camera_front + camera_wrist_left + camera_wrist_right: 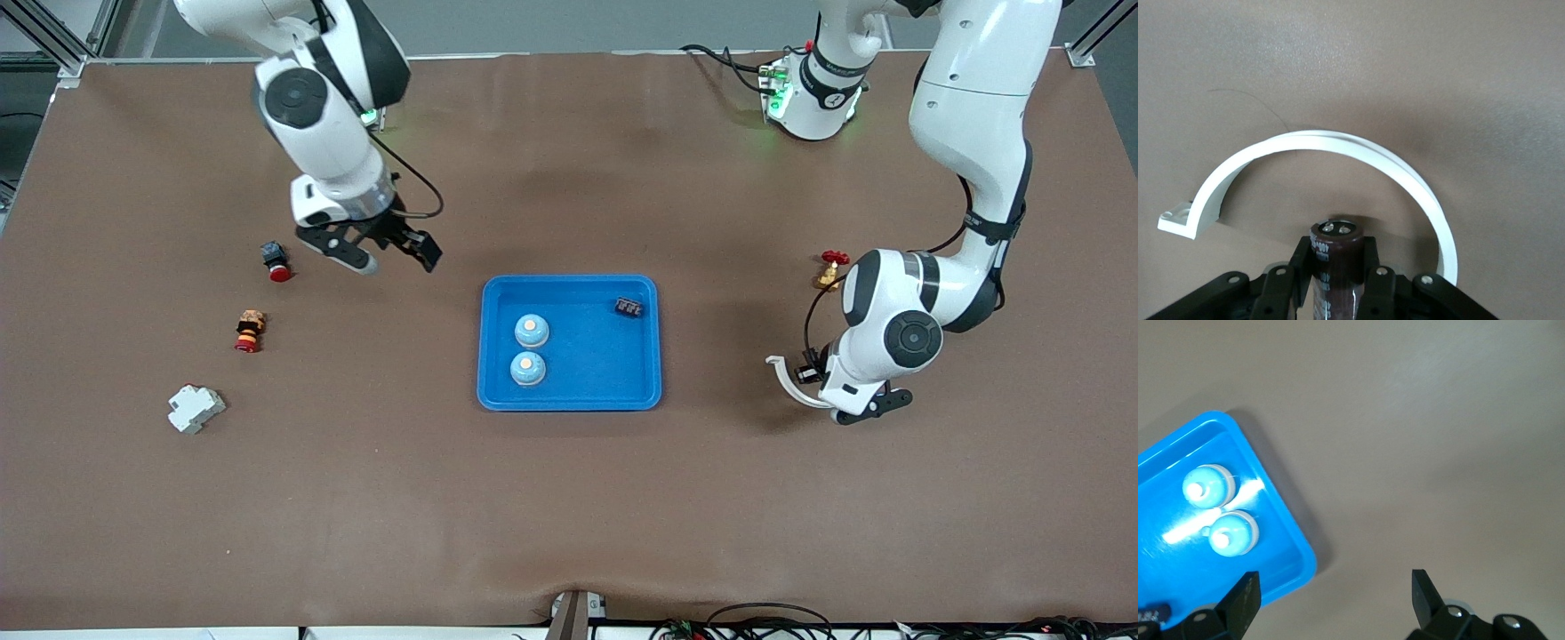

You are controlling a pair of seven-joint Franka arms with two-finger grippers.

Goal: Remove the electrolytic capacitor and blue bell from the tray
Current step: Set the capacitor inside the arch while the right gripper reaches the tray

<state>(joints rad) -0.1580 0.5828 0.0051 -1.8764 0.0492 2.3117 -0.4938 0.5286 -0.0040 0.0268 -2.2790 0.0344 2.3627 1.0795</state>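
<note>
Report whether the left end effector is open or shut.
Shut: the left end effector clamps a dark capacitor between its fingers, beside a white curved bracket.

The only writing in view is pale print running along the dark sleeve of the capacitor [1335, 263], seen in the left wrist view, and it is too small and too steeply angled to read. The small dark part [629, 308] in the blue tray [569, 400] carries pale marks on its top, but they cannot be made out as letters or numbers. No brand, number or sign can be read anywhere else.
</note>
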